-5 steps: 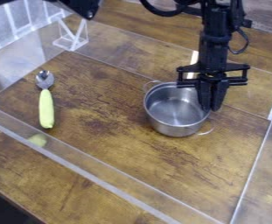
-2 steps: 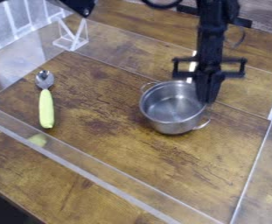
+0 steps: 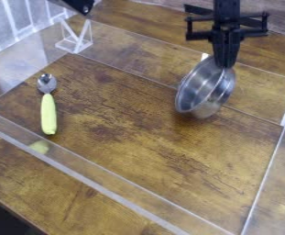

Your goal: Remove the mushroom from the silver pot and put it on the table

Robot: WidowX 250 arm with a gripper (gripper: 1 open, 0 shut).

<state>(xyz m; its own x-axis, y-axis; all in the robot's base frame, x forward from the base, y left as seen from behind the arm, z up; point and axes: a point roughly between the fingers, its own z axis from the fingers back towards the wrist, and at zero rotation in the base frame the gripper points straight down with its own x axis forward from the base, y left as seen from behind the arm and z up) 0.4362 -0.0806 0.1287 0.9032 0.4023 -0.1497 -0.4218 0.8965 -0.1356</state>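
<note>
clear acrylic panels point(image 3: 22, 27) all around

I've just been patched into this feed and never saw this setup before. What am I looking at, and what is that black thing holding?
There is one view, from a camera looking down at a wooden table edged with clear acrylic panels. The black thing reaching down from the top is a robot arm; its gripper is shut on the rim of the silver pot, which hangs tilted, wholly off the table. No mushroom is visible. A yellow-handled spoon lies at the left.
</note>
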